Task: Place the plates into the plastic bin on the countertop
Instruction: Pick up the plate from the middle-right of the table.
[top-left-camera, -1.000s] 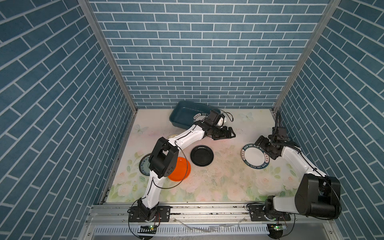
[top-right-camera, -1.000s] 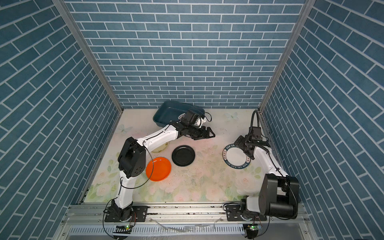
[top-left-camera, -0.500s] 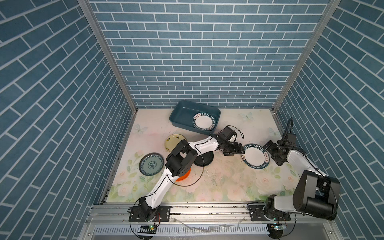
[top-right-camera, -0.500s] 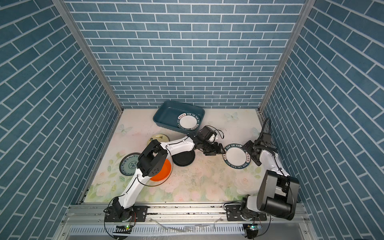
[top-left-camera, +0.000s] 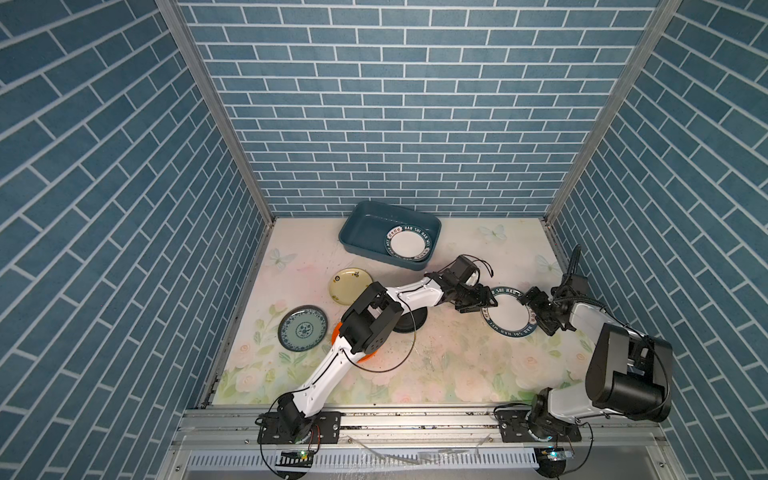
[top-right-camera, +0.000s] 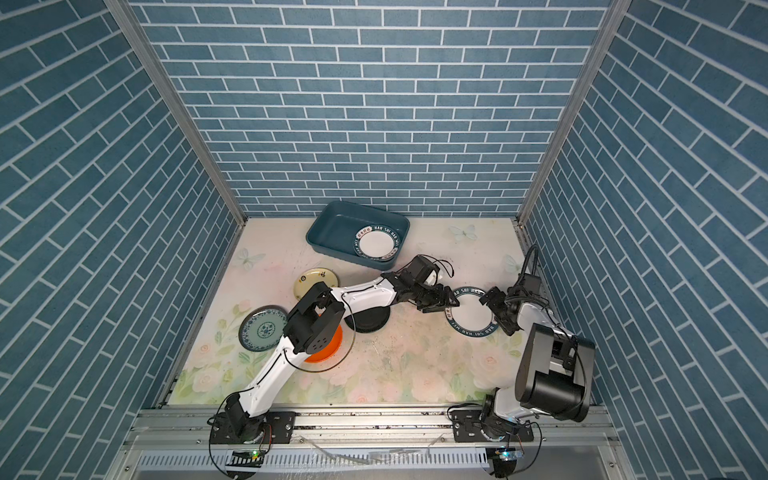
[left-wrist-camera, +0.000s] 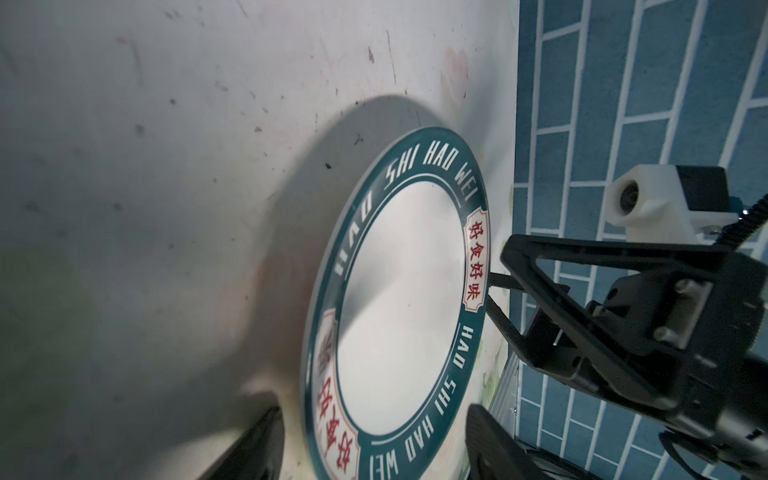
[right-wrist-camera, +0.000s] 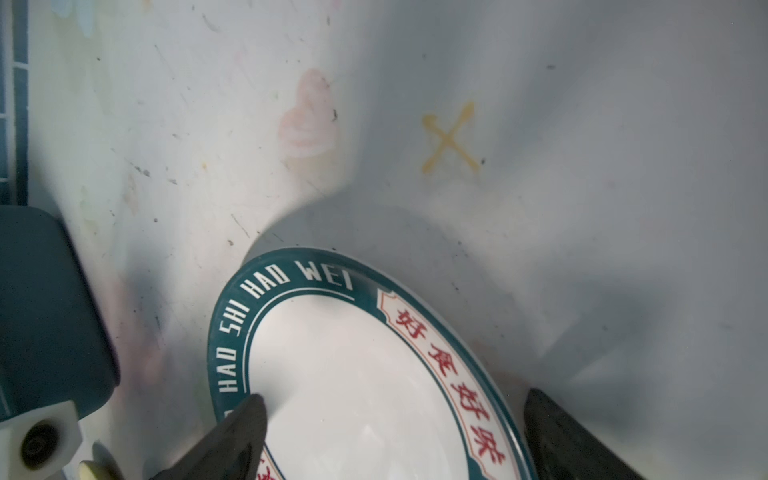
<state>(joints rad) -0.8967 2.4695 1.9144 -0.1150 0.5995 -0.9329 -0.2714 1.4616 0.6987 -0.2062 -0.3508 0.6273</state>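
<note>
Blue brick walls (top-left-camera: 395, 124) close in 3 sides, and the floral countertop (top-left-camera: 436, 365) is scuffed and worn. At the back of it, near the rear wall and slightly skewed, sits the plastic bin (top-left-camera: 365, 226). 1 binned plate (top-left-camera: 409, 246) with a lettered teal rim lies flat at the bin's right end (a 2nd rim shows under its near edge and looks like another plate beneath, but I can't confirm that).

Out on the right part of the countertop, well apart from the bin, is the lettered white plate (top-left-camera: 510, 312), seen in both top views (top-right-camera: 473, 312) between the 2 grippers. Both wrist views show it resting on the surface with a shadow under it.

The right gripper (top-left-camera: 536, 311) is open around its rim on the side toward the right wall. In the right wrist view 1 of its fingers (right-wrist-camera: 245, 432) lies on the white face and the other sits outside the rim. The left gripper (top-left-camera: 487, 300) is at the opposite rim with its fingers (left-wrist-camera: 262, 440) spread. The rim stands between them with a gap on each side, not clamped.

4 more plates lie on the left half:
- The pale yellow plate (top-left-camera: 350, 286) is nearest the bin.
- The teal patterned plate (top-left-camera: 302, 328) is toward the left wall.
- The black plate (top-left-camera: 409, 326) is partly under the left arm (top-left-camera: 415, 295).
- The orange plate (top-left-camera: 368, 358) is mostly hidden under that arm's elbow.

A yellow X (right-wrist-camera: 449, 139) is marked on the countertop beyond the lettered white plate.
</note>
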